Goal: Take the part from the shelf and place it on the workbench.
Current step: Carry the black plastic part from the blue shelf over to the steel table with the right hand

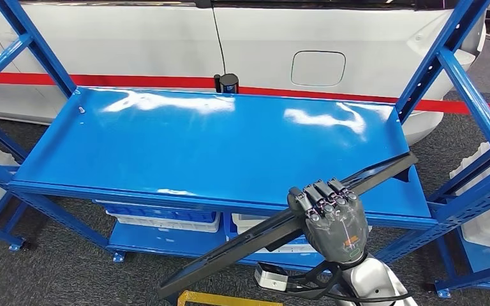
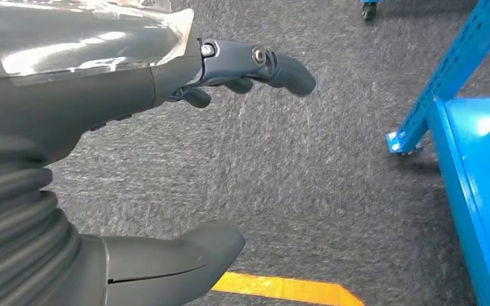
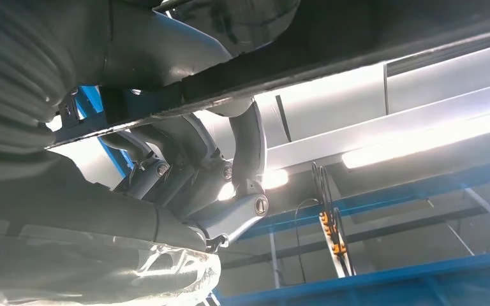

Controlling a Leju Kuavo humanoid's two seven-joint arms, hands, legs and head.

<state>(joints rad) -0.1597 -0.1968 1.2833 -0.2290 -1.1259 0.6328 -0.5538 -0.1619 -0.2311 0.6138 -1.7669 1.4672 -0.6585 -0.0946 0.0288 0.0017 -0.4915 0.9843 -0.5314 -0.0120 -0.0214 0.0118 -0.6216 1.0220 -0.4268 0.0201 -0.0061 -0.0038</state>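
Grey carpet surrounds a glossy blue metal shelf (image 1: pixel 185 140). Above its front edge, the right robot hand (image 1: pixel 329 220) clamps a long black plastic trim part (image 1: pixel 274 229) near mid-length, likely for balance. The left robot hand (image 2: pixel 166 127) hangs with fingers apart, holding nothing.

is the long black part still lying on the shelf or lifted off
Lifted: the right hand grips the long black part, its far end overhanging the blue shelf.

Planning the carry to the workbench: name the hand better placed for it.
Right. The right hand already grips the long black part across its middle, over the blue shelf edge; the left hand hangs open above the floor.
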